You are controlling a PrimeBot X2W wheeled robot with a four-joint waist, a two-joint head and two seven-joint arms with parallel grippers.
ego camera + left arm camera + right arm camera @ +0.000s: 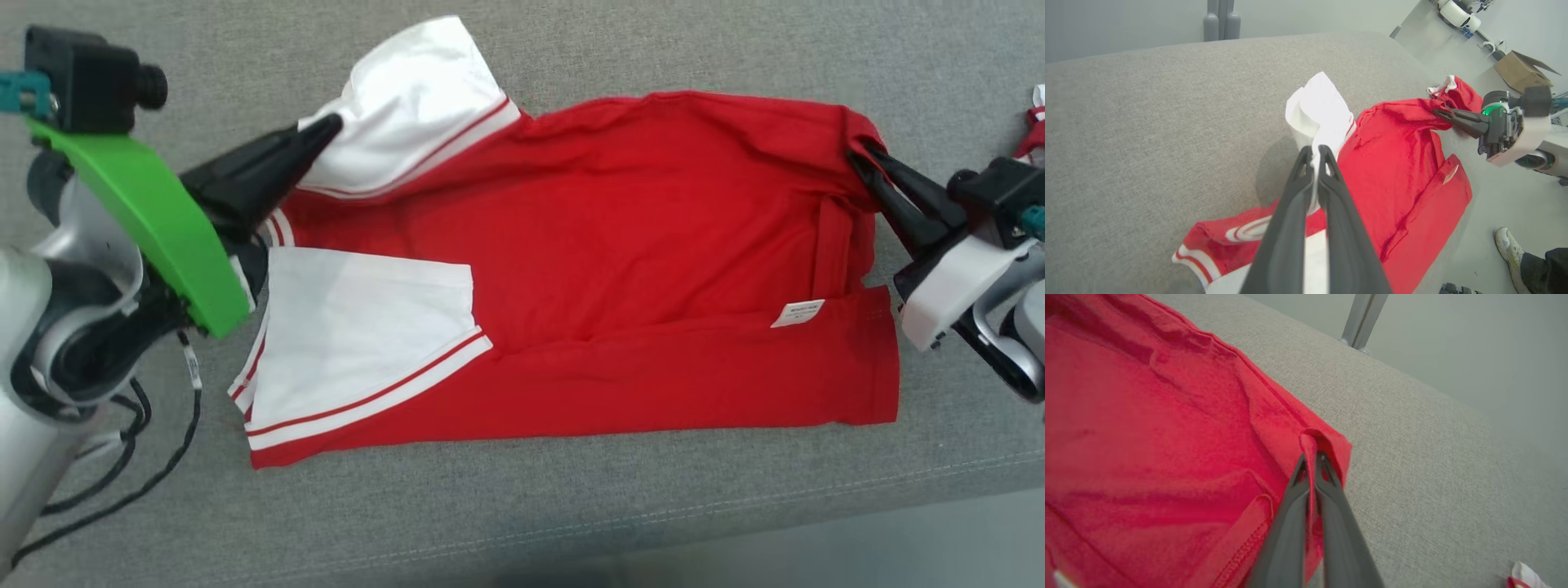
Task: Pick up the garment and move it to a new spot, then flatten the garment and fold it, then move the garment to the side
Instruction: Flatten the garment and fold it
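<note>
The left claw (325, 129) is clenched on the white cloth of the far sleeve (416, 98), at about ten o'clock of the shirt (620, 245) in the head view. Its wrist view shows that white fabric pinched in the grip and standing up in a crumpled peak. The right claw (859, 157) is clenched too, on the red hem corner at about two o'clock, with a thin fold of cloth caught in it. Holding both far corners at once looks meant to carry the whole far edge over toward six o'clock in one even fold, so that neither end lags or twists. The shirt lies spread lengthways on the grey cushion (571, 514), collar end at nine o'clock and hem at three. Its near long edge is already turned in, with the white label (798, 313) showing on that flap, and the near sleeve (359, 335) lies flat on the body.
</note>
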